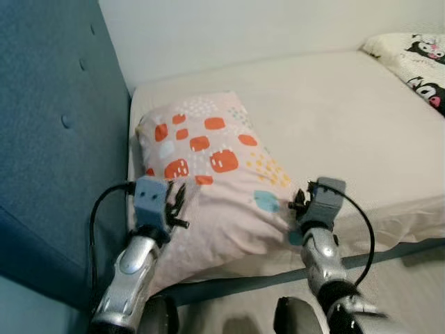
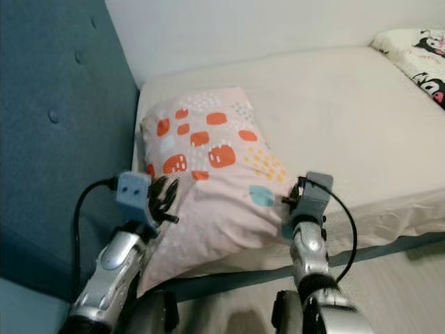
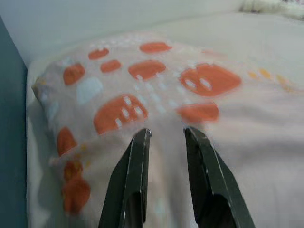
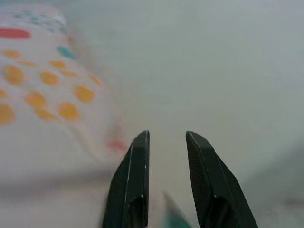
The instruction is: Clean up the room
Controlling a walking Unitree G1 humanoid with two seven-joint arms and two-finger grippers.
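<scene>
Left gripper (image 3: 165,135) at pillow's near-left edge, narrow gap between fingers, holding nothing. Right gripper (image 4: 166,137) at pillow's near-right corner, same narrow gap, empty.

One pillow (image 1: 208,174), pink with orange patches, lies at bed's (image 1: 334,118) near-left end against blue headboard (image 1: 49,139), overhanging near edge.

One cartoon-print pillow (image 1: 417,62) far right.

Risk: near end overhangs, so a one-sided pinch could drag pillow off onto floor; thin fabric may slip from fingers.

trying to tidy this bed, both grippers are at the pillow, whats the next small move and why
Probably lower the left gripper to the pillow, then close it. Its fingers are open with nothing between the tips, while the right gripper, also open, sits at the pillow's other edge over the mattress. A grip on one side first would let it lift or shift the pillow.
</scene>
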